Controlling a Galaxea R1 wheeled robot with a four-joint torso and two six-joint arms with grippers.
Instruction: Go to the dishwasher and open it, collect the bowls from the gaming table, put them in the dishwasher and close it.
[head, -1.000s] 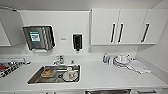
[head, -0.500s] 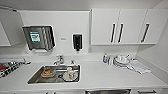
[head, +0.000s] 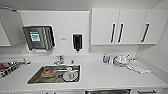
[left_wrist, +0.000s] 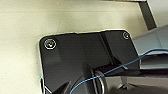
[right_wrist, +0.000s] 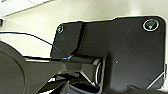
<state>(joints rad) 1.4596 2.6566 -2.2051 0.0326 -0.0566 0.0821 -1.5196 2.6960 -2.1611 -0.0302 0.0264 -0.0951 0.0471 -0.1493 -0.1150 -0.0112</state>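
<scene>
The white counter (head: 105, 75) spans the head view, sink (head: 55, 74) set into it. Below its front edge, the dishwasher (head: 108, 91) shows as a steel strip, cut off. Whether either hand is clenched or released, I cannot tell.

A white counter (head: 100, 75) is running the width of the kitchenette under the wall cupboards. A steel sink (head: 53, 74) is sitting sunk into it left of centre, holding a white cup (head: 70, 72) and an orange-brown item (head: 47, 72). A tap (head: 59, 60) is standing behind the sink. To the right, a small bottle (head: 105, 58) is standing beside stacked white dishes (head: 121, 60), and a folded cloth (head: 138, 66) is lying just beside those. A rack (head: 10, 66) is resting at the far left end.
</scene>
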